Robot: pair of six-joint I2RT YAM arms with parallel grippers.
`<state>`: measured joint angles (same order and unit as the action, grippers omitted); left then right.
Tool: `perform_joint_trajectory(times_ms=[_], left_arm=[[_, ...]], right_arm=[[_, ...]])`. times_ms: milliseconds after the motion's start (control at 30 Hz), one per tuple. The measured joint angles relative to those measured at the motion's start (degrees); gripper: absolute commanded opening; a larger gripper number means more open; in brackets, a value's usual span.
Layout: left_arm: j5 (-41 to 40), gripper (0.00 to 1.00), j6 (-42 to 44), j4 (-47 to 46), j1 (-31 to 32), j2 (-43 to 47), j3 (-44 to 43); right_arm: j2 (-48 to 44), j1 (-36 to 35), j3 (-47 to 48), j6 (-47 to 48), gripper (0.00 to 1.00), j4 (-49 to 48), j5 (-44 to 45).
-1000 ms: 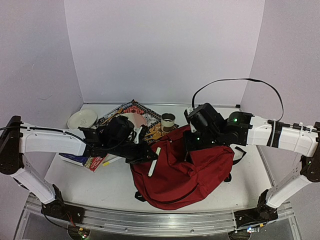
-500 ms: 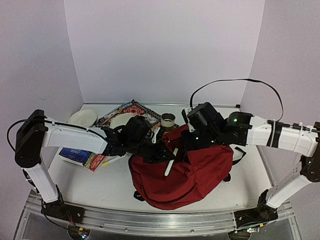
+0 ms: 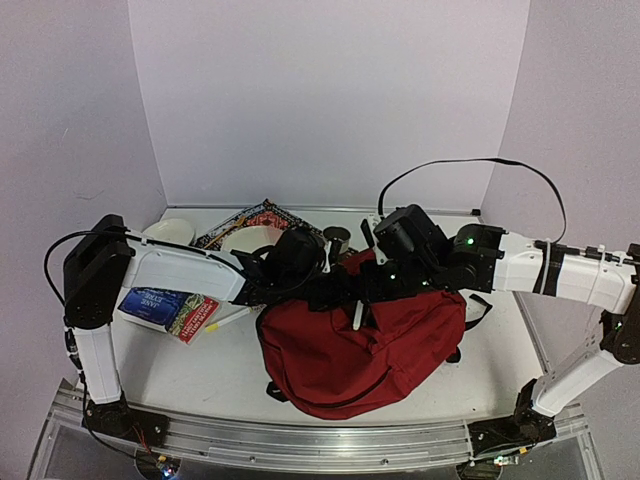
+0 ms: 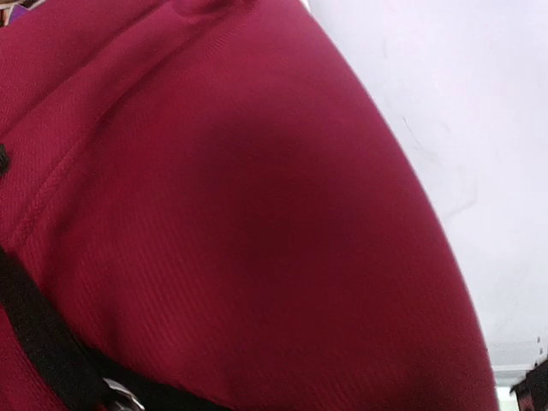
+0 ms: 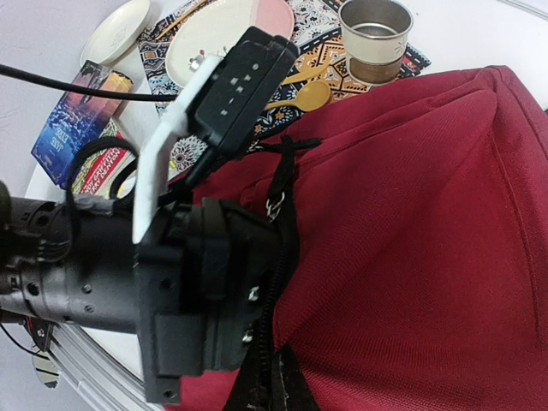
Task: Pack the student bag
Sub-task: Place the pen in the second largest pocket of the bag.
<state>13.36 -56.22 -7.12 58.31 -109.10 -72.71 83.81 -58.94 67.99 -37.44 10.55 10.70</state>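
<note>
Left gripper (image 3: 349,297) narrow around white stick (image 3: 356,314)

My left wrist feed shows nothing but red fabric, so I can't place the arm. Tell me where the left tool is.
Observer: The left tool is over the student bag's far top edge, gripping a slim white stick that hangs downward.
Operator: Report the right tool.
Observer: The right tool is shut, close beside it at the bag's top edge.
Operator: List what's outside the bag.
Observer: A metal cup, a plate and books lie behind and left of it.
</note>
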Motion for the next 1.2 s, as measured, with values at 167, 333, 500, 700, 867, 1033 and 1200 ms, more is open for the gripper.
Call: perform_joint_trajectory(times_ms=[167,333,500,700,867,1033,1200], left_arm=[[-4.32,0.00,-1.79,-0.08,0.18,-1.18,-1.57],[-7.81,0.01,-4.83,-1.57,0.21,-1.23,-1.95],[-10.57,0.11,-8.03,-3.76,0.00,-1.59,-1.94],[-10.49,0.31,-9.76,-5.42,0.02,-3.66,-1.92],[-10.85,0.43,-9.46,-6.07,0.51,-3.35,-0.58],[-12.60,0.49,-8.03,-6.48,0.97,-0.15,3.84],[-13.63,0.57,-6.14,-6.34,1.00,5.20,7.58]], right_arm=[[0.00,0.02,-0.02,-0.33,0.00,-0.29,0.04],[0.00,0.02,-0.02,-0.82,0.00,-1.42,0.02],[0.00,0.00,-0.04,-1.28,0.00,-2.22,-0.03],[0.00,0.02,-0.46,-1.39,0.00,-2.01,0.48],[0.00,-0.02,-0.63,-1.37,0.00,-2.18,0.48],[0.00,-0.56,-0.93,-1.35,0.00,-2.70,0.44],[-0.02,-0.79,-1.22,-1.32,0.00,-2.75,0.79]])
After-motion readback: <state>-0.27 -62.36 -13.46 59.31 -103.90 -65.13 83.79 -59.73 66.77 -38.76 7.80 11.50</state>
